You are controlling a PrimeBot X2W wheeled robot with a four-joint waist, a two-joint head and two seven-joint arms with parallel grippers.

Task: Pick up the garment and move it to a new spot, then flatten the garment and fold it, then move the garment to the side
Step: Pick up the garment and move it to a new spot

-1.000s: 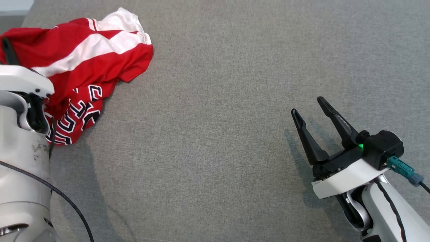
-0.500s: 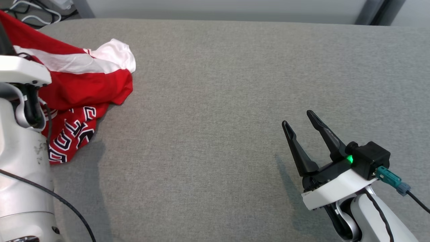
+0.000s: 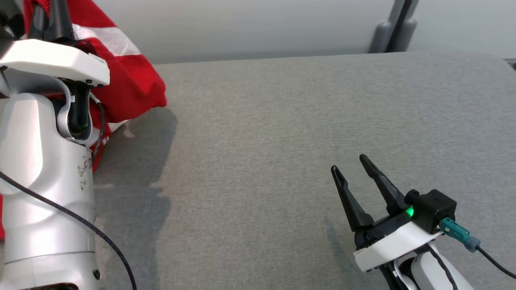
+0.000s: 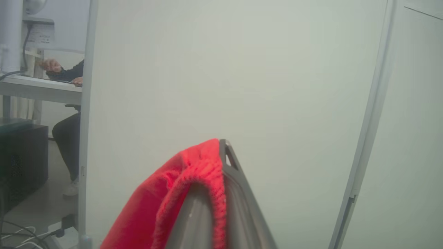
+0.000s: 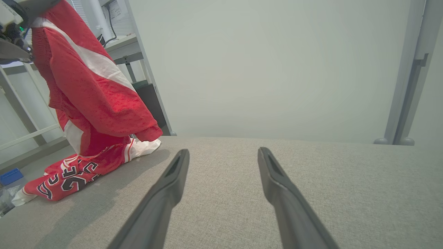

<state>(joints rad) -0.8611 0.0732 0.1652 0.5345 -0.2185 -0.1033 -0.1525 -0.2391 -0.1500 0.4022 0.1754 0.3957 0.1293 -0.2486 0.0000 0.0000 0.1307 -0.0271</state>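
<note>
The garment (image 3: 125, 80) is a red jersey with white stripes and dark lettering. It hangs from my raised left gripper (image 3: 54, 16) at the far left of the grey surface (image 3: 282, 121). In the left wrist view the left gripper (image 4: 221, 147) is shut, with red cloth (image 4: 173, 193) pinched between its fingers. From the right wrist, the garment (image 5: 90, 97) drapes down and its lower end still lies crumpled on the surface. My right gripper (image 3: 347, 162) stands open and holds nothing at the front right, low over the surface (image 5: 346, 180), its fingers (image 5: 173, 180) wide apart.
A pale partition stands behind the surface, with a grey post (image 3: 393, 28) at its back right. Beyond the left end are a desk (image 5: 121, 45) and a blue box (image 5: 10, 174) on the floor. A person (image 4: 65, 103) sits at a desk there.
My left gripper has risen with the garment, pulling most of it off the surface. The head camera has tilted up. The right gripper stays open but has moved a little.
</note>
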